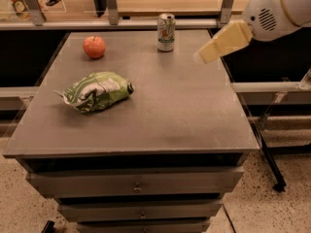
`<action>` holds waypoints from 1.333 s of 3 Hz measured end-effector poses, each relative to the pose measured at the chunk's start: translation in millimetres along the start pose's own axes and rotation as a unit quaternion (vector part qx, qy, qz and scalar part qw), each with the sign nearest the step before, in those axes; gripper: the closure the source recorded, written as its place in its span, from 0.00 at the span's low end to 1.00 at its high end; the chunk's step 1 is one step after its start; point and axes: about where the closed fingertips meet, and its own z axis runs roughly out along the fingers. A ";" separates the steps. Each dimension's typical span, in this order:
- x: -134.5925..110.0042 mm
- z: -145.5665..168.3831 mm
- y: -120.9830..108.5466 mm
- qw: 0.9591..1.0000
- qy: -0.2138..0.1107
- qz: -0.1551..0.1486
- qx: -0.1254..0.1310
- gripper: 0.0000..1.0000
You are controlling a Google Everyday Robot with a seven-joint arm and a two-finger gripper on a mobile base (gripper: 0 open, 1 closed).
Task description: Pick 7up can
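Observation:
The 7up can stands upright at the far edge of the grey table, a little right of centre. It is silvery-white with green and red markings and a silver top. My gripper is cream-coloured and reaches in from the upper right on a white arm. It hangs above the table's right side, to the right of the can and a little nearer to me, apart from it. It holds nothing that I can see.
A red apple sits at the far left of the table. A green-and-white chip bag lies left of centre. A metal rail runs behind the table's far edge. Drawers are below the top.

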 end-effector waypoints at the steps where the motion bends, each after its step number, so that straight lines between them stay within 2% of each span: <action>1: -20.7 47.0 -2.0 0.999 -0.030 0.006 -0.022 0.00; 3: -34.6 119.1 -35.1 0.994 -0.079 0.034 -0.062 0.00; 4: -34.2 144.5 -53.1 0.993 -0.098 0.024 -0.068 0.00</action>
